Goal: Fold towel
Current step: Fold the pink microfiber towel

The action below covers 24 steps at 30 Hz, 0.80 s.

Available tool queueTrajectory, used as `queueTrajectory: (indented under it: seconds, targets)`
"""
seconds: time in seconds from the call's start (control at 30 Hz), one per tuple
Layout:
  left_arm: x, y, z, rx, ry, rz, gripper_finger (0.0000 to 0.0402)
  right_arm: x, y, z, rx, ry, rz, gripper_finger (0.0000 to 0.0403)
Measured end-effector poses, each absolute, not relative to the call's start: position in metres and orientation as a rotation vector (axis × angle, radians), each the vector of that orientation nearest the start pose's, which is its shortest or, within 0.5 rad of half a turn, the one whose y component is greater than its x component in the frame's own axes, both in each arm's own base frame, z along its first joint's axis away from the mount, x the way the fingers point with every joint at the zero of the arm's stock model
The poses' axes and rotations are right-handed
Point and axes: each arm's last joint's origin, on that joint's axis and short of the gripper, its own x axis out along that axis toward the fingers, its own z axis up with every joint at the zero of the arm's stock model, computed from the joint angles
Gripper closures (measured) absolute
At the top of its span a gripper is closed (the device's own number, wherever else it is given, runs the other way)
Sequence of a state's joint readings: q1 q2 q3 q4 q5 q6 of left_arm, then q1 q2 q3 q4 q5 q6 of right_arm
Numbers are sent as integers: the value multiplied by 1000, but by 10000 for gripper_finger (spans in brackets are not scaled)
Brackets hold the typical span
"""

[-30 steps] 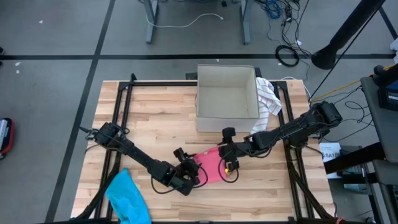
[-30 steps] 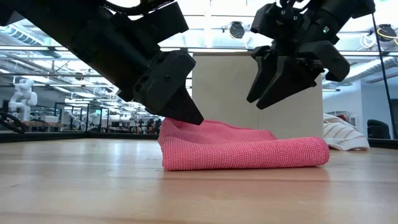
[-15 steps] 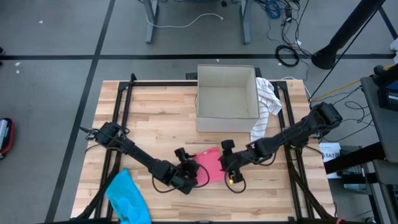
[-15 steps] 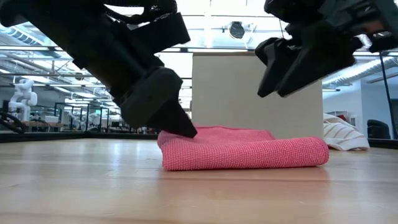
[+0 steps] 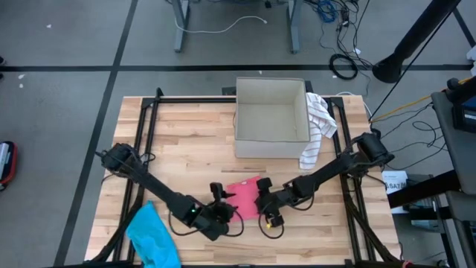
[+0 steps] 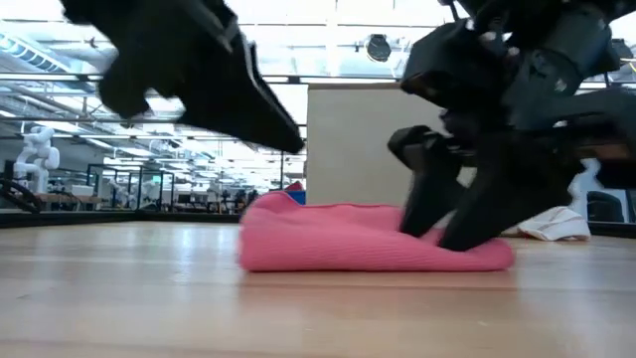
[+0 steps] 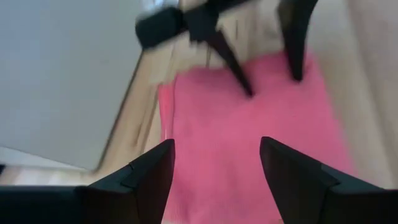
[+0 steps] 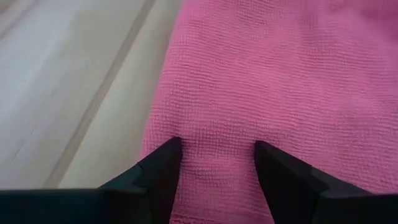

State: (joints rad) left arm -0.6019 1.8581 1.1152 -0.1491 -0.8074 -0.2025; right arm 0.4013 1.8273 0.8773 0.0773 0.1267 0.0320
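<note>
A: High view first. We see the pink towel (image 5: pixel 243 193) folded, lying on the wooden table (image 5: pixel 186 141) near the front edge, in front of the open cardboard box (image 5: pixel 271 117). The left gripper (image 5: pixel 221 211) sits at the towel's left side, the right gripper (image 5: pixel 268 210) at its right side.

B: Agreed. We also have a blue cloth (image 5: pixel 152 232) at the front left corner and a striped white cloth (image 5: pixel 318 123) draped by the box's right side. Jaw state is hard to read from above.

A: Low view. We see the towel (image 6: pixel 368 239) flat on the tabletop, a rounded fold on its left end. The right gripper (image 6: pixel 452 214) has its fingertips down on the towel's right part, pressing into the fabric. The left gripper (image 6: pixel 253 104) hangs above the towel's left end, clear of it.

B: Left wrist view: we look past the two dark fingers (image 7: pixel 140 177), which stand apart with the towel (image 7: pixel 249 143) showing between them. Nothing is clamped. The other arm's fingers (image 7: pixel 295 37) touch the towel farther off.

A: Right wrist view: fingers (image 8: pixel 155 174) spread, tips resting on the towel (image 8: pixel 267 74) near its edge, fabric bunched slightly between them. No fabric is pinched.
</note>
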Motion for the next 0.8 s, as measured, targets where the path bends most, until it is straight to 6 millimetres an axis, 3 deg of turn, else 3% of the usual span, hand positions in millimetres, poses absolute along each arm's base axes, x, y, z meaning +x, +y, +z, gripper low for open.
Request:
queueTrajectory:
  seconds: [0.23,0.33,0.53,0.8]
  targets:
    - [289,-210,214,355,605,56,159,337,111,127,-229,665,218,209]
    - [274,-212,224,275,658,-28,159,346,96,133,-220,597,175,209]
    - [266,-210,220,209,728,13,159,350,81,136,-212,584,137,209]
    - [301,-183,192,230,786,96,159,328,107,152,-216,672,215,209]
